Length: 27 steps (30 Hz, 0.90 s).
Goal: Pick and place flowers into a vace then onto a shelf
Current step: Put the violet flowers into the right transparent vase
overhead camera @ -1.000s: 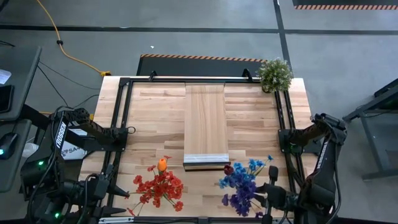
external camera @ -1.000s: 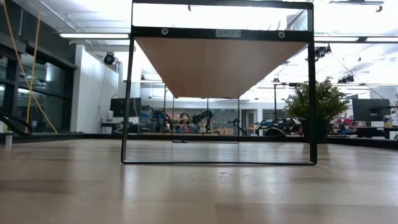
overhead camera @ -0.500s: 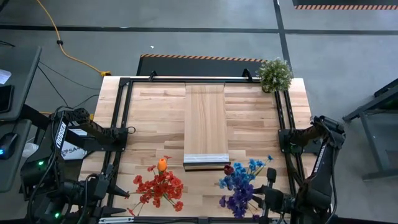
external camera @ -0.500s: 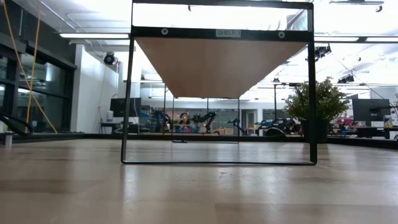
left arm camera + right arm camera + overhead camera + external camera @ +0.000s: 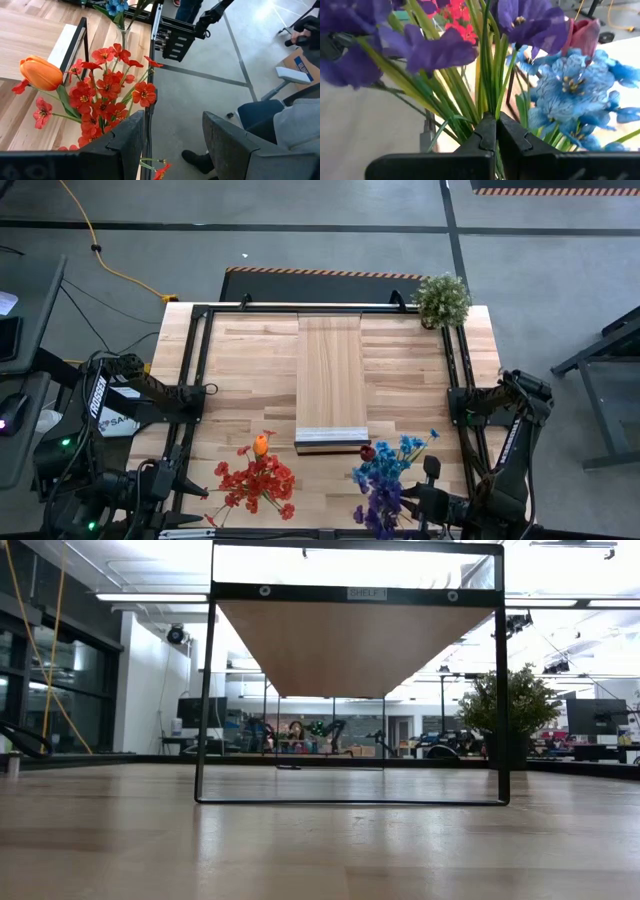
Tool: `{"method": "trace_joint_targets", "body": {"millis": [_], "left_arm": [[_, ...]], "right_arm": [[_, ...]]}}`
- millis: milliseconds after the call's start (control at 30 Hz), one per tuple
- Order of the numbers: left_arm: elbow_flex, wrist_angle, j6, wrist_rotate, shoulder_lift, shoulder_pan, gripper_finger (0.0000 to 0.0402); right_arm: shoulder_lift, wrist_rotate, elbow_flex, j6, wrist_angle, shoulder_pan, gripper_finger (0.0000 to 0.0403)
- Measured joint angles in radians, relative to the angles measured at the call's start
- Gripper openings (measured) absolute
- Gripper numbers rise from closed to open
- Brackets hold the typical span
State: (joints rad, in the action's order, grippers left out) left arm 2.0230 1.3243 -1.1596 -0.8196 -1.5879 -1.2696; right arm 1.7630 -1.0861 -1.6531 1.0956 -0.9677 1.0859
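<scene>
Light-wood slats form the tabletop (image 5: pixel 250 370), on which a raised shelf (image 5: pixel 331 380) with a pale front edge runs down the middle on a black frame. Red flowers (image 5: pixel 256 483) with one orange tulip (image 5: pixel 261 444) lie near the table's front edge, on the left arm's side of the shelf. Blue flowers (image 5: pixel 385 475) with a dark maroon head (image 5: pixel 368 452) stand in a clear vase, and purple ones are held up, at the front edge on the right arm's side. Right gripper (image 5: pixel 496 131): clenched on the green stems of the purple bunch, its two fingers meeting around them in the right wrist view. Left gripper (image 5: pixel 172 142): jaws parted, holding nothing, poised at the front left corner just beside the red bunch, whose stems pass next to one finger. Bushy potted plant (image 5: pixel 442 300): stands at the far right corner of the table. Low view: the shelf's underside (image 5: pixel 350 645) and its frame legs, with the potted plant behind to the right.
</scene>
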Motion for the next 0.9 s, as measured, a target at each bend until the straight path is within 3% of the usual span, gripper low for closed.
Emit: {"method": "trace_joint_targets", "body": {"millis": [533, 900], "left_arm": [[0.0, 0.001, 0.002, 0.0, 0.0, 0.0, 0.0232], [0.0, 0.001, 0.004, 0.0, 0.0, 0.0, 0.0232]], "right_arm": [[-0.001, 0.182, 0.0, 0.105, -0.057, -0.022, 0.0], [-0.003, 0.188, 0.0, 0.104, -0.056, -0.022, 0.0]]}}
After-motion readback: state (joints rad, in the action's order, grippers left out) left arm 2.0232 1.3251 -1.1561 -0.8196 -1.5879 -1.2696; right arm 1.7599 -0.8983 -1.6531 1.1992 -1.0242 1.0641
